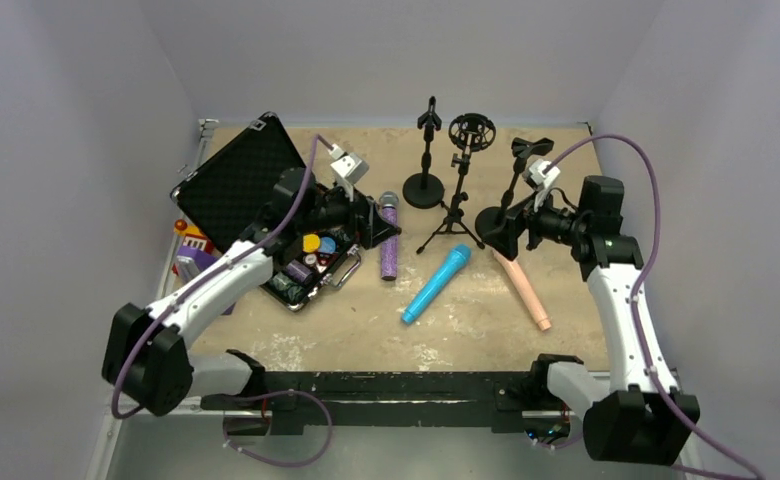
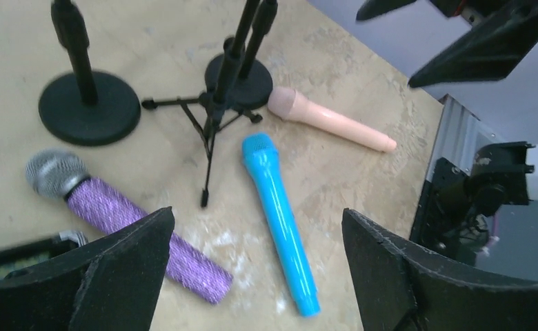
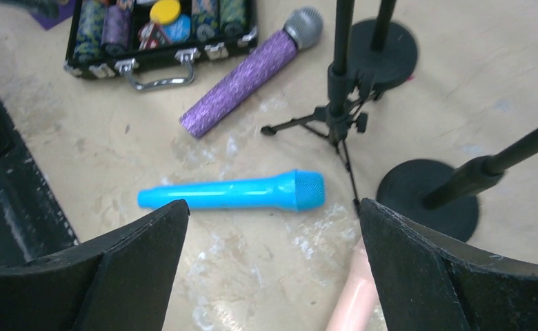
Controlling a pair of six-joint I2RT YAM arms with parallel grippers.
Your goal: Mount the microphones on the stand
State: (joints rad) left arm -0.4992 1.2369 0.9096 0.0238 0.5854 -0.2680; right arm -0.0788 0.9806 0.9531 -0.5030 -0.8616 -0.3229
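Three microphones lie on the table. The glittery purple one [image 1: 388,246] with a grey mesh head is on the left, the blue one [image 1: 436,284] in the middle, the peach-pink one [image 1: 522,290] on the right. Behind them stand a round-base stand [image 1: 426,152], a tripod stand [image 1: 462,172] with a ring mount, and a second round-base stand [image 1: 512,188]. My left gripper [image 1: 376,226] is open and empty above the purple microphone [image 2: 125,227] and the blue one [image 2: 280,221]. My right gripper [image 1: 506,236] is open and empty above the pink microphone's head [image 3: 352,296], near the blue one [image 3: 238,193].
An open black case [image 1: 256,185] with coloured chips lies at the left, under my left arm; it also shows in the right wrist view [image 3: 163,52]. A purple box with toys [image 1: 194,255] sits at the far left edge. Grey walls close in the table.
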